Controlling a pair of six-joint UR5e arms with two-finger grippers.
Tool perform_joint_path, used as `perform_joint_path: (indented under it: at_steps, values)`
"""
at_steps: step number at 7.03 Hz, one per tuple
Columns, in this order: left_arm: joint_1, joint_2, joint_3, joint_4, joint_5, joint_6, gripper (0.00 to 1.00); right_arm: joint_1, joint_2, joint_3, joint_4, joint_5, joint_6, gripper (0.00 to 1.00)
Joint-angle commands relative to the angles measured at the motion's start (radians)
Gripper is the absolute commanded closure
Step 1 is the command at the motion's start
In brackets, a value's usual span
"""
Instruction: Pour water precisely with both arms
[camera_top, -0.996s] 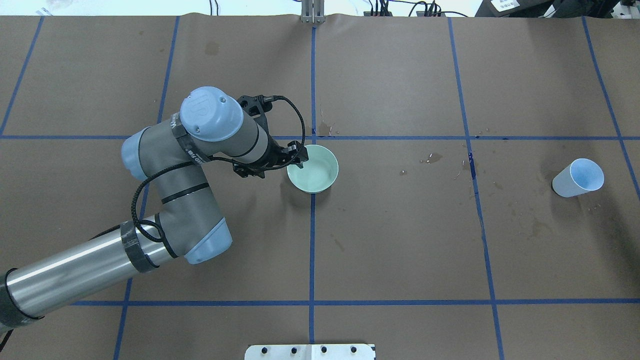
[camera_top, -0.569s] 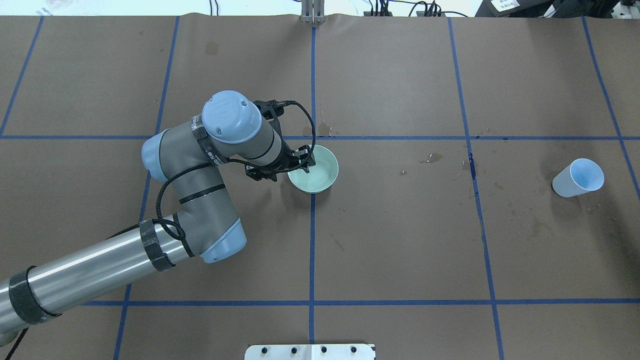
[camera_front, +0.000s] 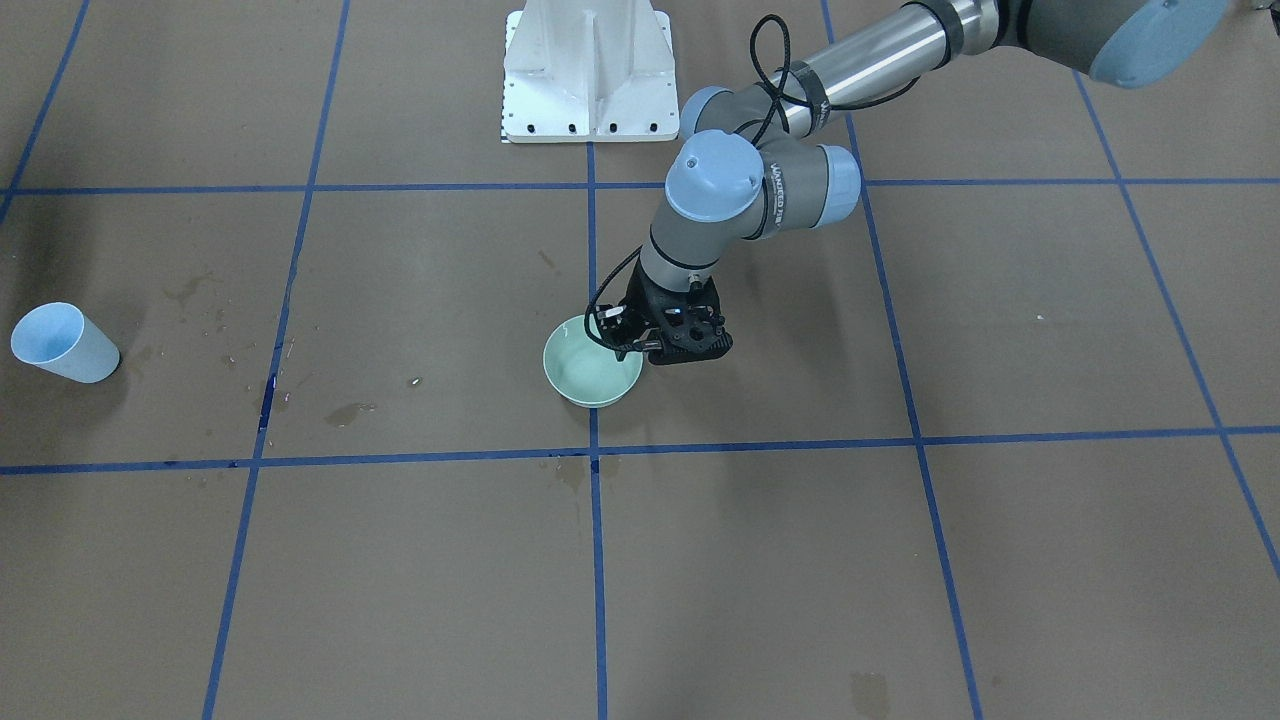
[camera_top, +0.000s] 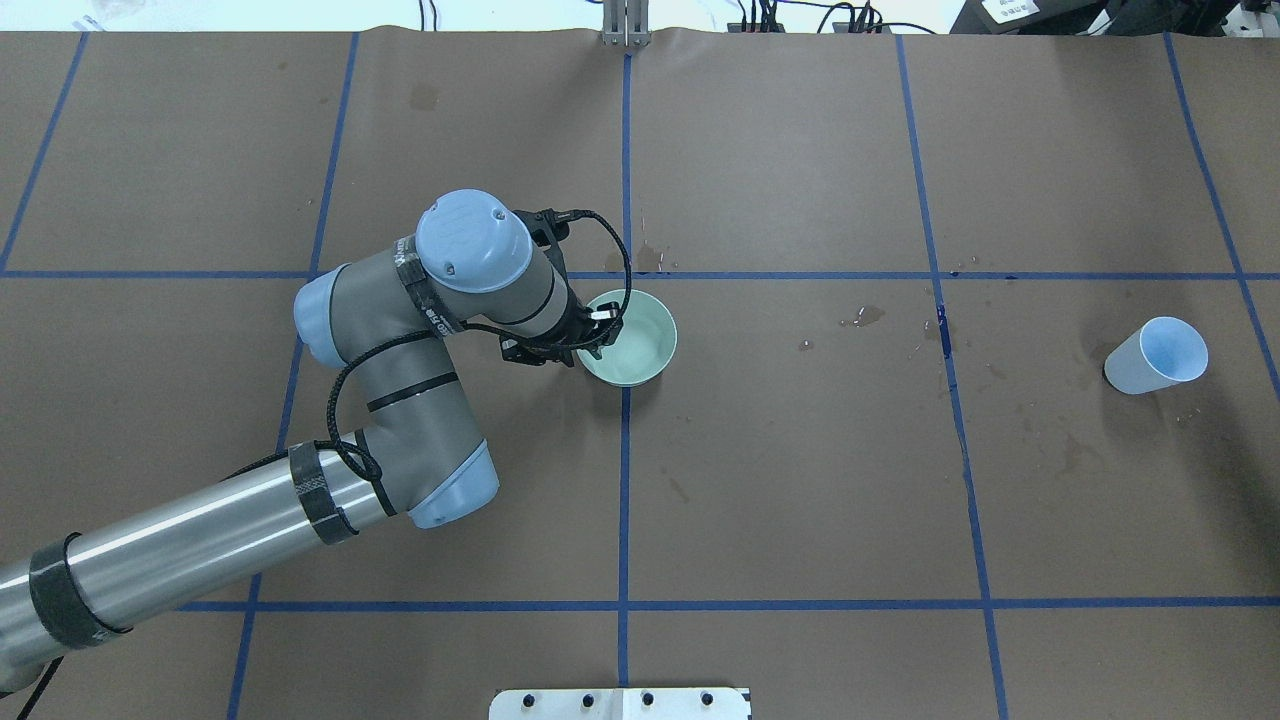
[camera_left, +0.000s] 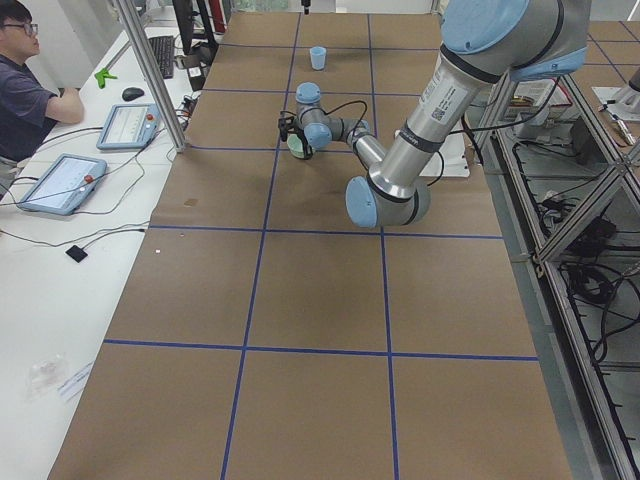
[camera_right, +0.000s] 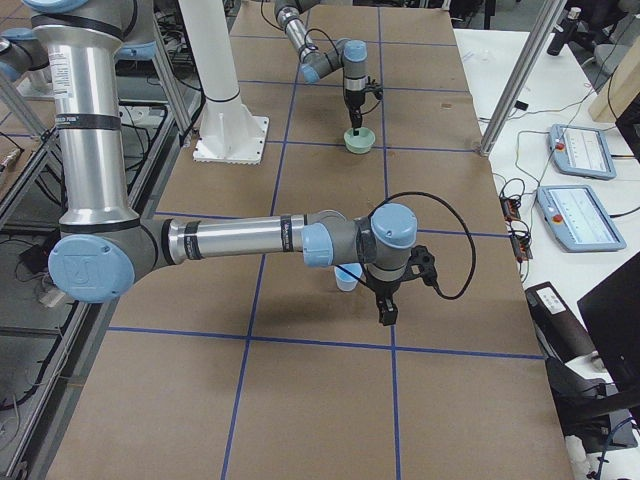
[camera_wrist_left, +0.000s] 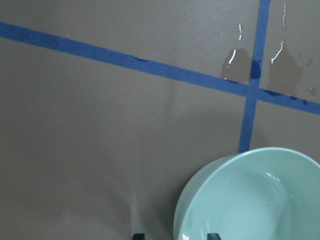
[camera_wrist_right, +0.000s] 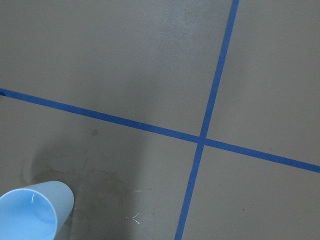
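A pale green bowl (camera_top: 632, 340) stands near the table's middle, by a tape crossing. My left gripper (camera_top: 598, 335) is at its left rim and closing. In the left wrist view its two dark fingertips (camera_wrist_left: 139, 236) stand apart with the bowl's rim (camera_wrist_left: 181, 220) between them. A light blue cup (camera_top: 1155, 355) stands far to the right. The right gripper (camera_right: 385, 310) shows only in the exterior right view, hanging beside the cup (camera_right: 347, 278), so I cannot tell whether it is open or shut. I cannot make out water in the bowl or the cup (camera_wrist_right: 30, 212).
Brown paper with blue tape lines (camera_top: 625, 480) covers the table. Wet stains (camera_top: 865, 316) lie between bowl and cup, and more by the crossing (camera_wrist_left: 240, 65). The white pedestal (camera_front: 588, 70) stands at the robot's side. A person (camera_left: 25, 95) sits past the far edge.
The left arm has moved slightly to the right, and its gripper has come down at the bowl's left rim. The bowl and the cup have not moved.
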Motion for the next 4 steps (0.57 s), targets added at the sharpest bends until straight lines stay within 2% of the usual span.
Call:
perform_joint_path:
  at_steps: [1, 2, 4]
  values:
    - [-0.011, -0.019, -0.001, 0.019, -0.009, -0.041, 1.00, 0.000, 0.000, 0.001, 0.000, 0.002, 0.000, 0.00]
    - [-0.036, -0.025, -0.006, 0.042, -0.058, -0.040, 1.00, 0.002, 0.002, 0.001, 0.000, 0.005, 0.000, 0.00]
    - [-0.159, -0.002, -0.035, 0.040, -0.218, -0.028, 1.00, 0.006, 0.003, 0.002, 0.000, 0.005, 0.002, 0.00]
